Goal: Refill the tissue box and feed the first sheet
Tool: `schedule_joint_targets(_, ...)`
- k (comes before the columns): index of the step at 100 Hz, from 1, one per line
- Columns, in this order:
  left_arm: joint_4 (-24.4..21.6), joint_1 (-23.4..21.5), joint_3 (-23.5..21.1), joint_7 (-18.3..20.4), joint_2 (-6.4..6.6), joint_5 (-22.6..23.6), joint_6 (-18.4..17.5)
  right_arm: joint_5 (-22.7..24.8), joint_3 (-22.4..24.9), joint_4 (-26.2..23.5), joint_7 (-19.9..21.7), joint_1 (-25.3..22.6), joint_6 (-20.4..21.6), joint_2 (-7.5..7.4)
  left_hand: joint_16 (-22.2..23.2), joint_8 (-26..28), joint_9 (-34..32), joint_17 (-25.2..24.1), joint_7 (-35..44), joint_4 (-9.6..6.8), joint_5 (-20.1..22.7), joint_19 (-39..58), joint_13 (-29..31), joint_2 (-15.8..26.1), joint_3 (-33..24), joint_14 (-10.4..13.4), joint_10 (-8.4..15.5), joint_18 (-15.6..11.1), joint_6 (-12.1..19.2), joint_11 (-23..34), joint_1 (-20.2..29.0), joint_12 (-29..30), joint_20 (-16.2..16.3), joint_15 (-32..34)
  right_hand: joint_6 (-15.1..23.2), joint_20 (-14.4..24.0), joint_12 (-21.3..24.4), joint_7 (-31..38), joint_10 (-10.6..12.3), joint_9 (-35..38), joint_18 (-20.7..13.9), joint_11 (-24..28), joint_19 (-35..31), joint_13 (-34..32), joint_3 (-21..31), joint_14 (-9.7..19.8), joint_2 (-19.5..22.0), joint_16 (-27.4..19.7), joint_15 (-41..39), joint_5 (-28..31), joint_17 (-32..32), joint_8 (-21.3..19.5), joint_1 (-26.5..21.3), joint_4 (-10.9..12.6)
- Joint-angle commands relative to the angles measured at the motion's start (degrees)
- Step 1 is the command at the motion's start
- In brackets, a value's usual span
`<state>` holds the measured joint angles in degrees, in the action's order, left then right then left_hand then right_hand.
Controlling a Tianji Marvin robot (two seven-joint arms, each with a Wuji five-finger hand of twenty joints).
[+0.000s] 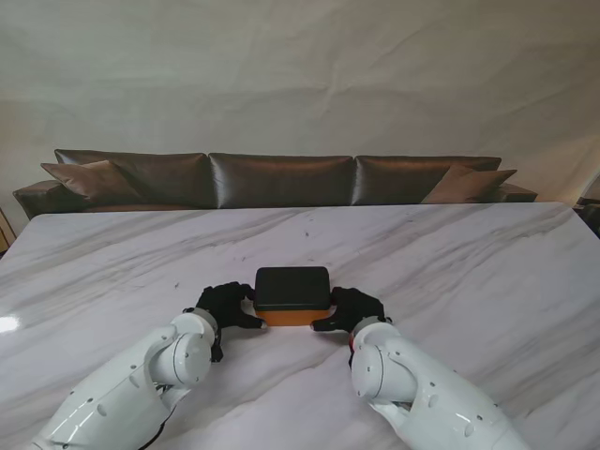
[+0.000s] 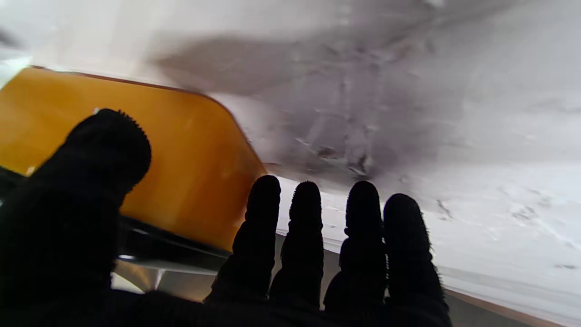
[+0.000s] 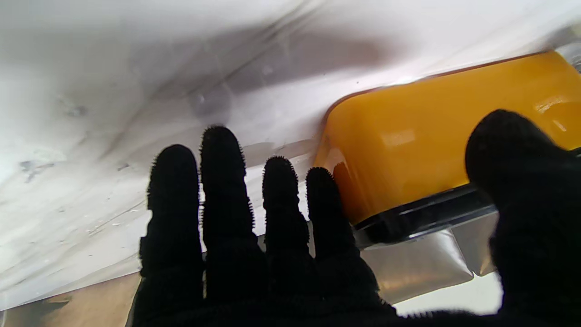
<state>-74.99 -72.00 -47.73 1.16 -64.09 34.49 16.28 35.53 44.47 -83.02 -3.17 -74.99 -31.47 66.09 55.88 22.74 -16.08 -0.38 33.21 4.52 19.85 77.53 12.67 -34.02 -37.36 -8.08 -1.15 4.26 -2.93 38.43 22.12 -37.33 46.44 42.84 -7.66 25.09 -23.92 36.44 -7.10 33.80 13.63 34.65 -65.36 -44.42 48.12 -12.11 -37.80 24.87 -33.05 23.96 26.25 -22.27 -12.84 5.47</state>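
Note:
A tissue box (image 1: 292, 288) with a black lid and an orange body stands upright on the white marble table (image 1: 450, 262), close in front of me. My black-gloved left hand (image 1: 223, 306) sits at its left end and my right hand (image 1: 354, 307) at its right end. Both are open, with the fingers reaching along the ends and the thumbs at the near corners. In the left wrist view the thumb lies before the orange box (image 2: 190, 150), and the left hand (image 2: 272, 272) shows straight fingers beside it. The right wrist view mirrors this: box (image 3: 399, 150), right hand (image 3: 254, 263). No tissue shows.
A dark brown leather sofa (image 1: 281, 178) with cushions runs along the table's far edge, under a white cloth backdrop (image 1: 300, 75). The marble top extends well to both sides of the box and beyond it.

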Motion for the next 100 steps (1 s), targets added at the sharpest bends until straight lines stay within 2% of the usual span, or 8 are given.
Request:
schedule_joint_targets(1,-0.1,0.2,0.4,1.0,-0.80,-1.4,-0.8,-0.5,-0.3,0.0,0.2,-0.2,-0.2,0.80,-0.1,-1.0,-2.4,0.3,0.7,1.12,1.5,-9.1,0.0,0.8,0.7,0.5,0.7,-0.1,-0.1,0.6,-1.3,0.5,0.4,0.4,1.6,0.9,-1.1,0.8,0.5,1.6,-0.6,1.1,-0.7,-1.1,-1.0,0.5,-2.0,0.5,-0.8,0.6,0.4,0.3,-1.3,-2.2)
schedule_joint_targets(29,0.2,0.9,0.6,-0.3,-1.75,-5.1,-4.7,-3.2,-0.3,-1.1,-3.7,-0.8,0.4,2.46,-0.2,-0.4,-8.3,1.5,1.9,0.32,6.5,-8.3,2.7,4.6,3.4,0.7,1.8,-0.1,2.3,0.8,0.0,0.3,0.5,0.8,1.5,1.1,-1.7,1.6,0.4,4.2,-0.1,2.2,-1.8,-2.5,-2.8,0.1,0.7,0.7,-1.7,2.6,1.2,0.2,-3.4,-2.6)
schedule_joint_targets(44,0.3,0.8,0.1,-2.5,-2.51,-6.5,-6.1,-3.5,-0.2,-2.0,-5.7,-1.4,0.9,3.09,0.0,0.7,-12.3,2.5,3.6,-1.47,9.9,-7.0,4.8,9.5,7.5,0.8,2.4,-0.2,4.1,1.4,2.5,-0.2,0.7,1.9,2.1,1.3,-2.1,2.7,0.6,6.7,0.3,2.9,-3.0,-4.1,-4.1,0.1,1.4,0.9,-2.5,4.8,2.3,-0.1,-5.2,-2.4)
schedule_joint_targets(70,0.1,0.0,-1.4,-7.0,-3.75,-8.2,-8.3,-3.7,0.8,-3.8,-8.5,-3.1,1.7,3.69,0.6,3.1,-23.0,5.8,9.4,-2.77,19.7,-4.6,10.7,16.1,7.8,0.6,2.4,-0.1,6.9,4.6,3.9,-1.3,0.9,5.2,5.4,1.5,-3.3,5.4,1.8,15.5,0.6,3.5,-6.2,-9.2,-7.0,0.1,3.8,1.3,-4.3,12.8,5.3,-1.2,-7.5,-0.9)
schedule_joint_targets(76,-0.3,-0.2,-1.8,-7.8,-3.90,-8.2,-8.6,-3.8,1.1,-4.1,-9.9,-3.6,1.7,4.04,0.8,3.5,-26.3,6.9,11.7,-2.26,22.6,-3.9,12.7,16.3,8.8,0.4,2.1,0.0,8.1,5.7,5.1,-2.0,0.8,6.5,6.7,1.2,-3.9,6.1,2.2,19.1,0.8,3.2,-7.4,-11.4,-4.2,0.0,4.0,1.4,-5.0,16.2,6.5,-1.9,-6.3,0.7)
schedule_joint_targets(86,-1.2,-0.4,-2.3,-8.0,-3.87,-8.1,-9.0,-3.9,1.5,-4.2,-12.7,-4.2,1.7,4.80,1.0,4.4,-30.5,8.5,15.5,-2.12,26.5,-3.1,15.3,16.9,9.6,0.0,1.7,0.2,9.6,7.4,6.0,-2.9,0.8,7.9,9.4,0.5,-4.9,8.0,2.8,26.2,1.3,3.4,-9.8,-15.4,4.2,-0.2,4.1,1.6,-6.5,24.0,9.1,-3.5,-5.5,-5.5)
schedule_joint_targets(89,-1.7,-0.6,-2.5,-7.8,-3.79,-8.1,-9.0,-3.9,1.6,-4.3,-13.3,-4.3,1.7,4.97,1.1,4.6,-31.4,8.8,16.4,-2.19,27.4,-3.0,16.0,17.4,9.8,0.0,1.6,0.3,9.7,7.8,6.0,-3.2,0.9,8.3,10.4,0.1,-5.3,9.6,3.0,28.0,1.5,3.4,-10.5,-16.5,5.5,-0.2,3.3,1.6,-7.0,25.7,9.7,-1.2,-5.5,-7.5)
schedule_joint_targets(100,-2.0,-0.7,-2.8,-8.3,-3.95,-8.6,-9.6,-3.6,1.9,-4.8,-14.9,-4.8,1.8,5.34,2.1,7.4,-35.5,10.7,21.9,-2.82,31.1,-1.8,18.9,18.8,9.7,-1.0,0.6,1.0,10.1,10.7,6.0,-5.3,1.1,11.0,13.6,0.0,-6.4,15.9,3.4,33.9,1.8,4.6,-12.5,-20.8,6.9,-0.2,1.0,2.0,-8.9,30.6,12.4,2.3,-6.4,-9.8)
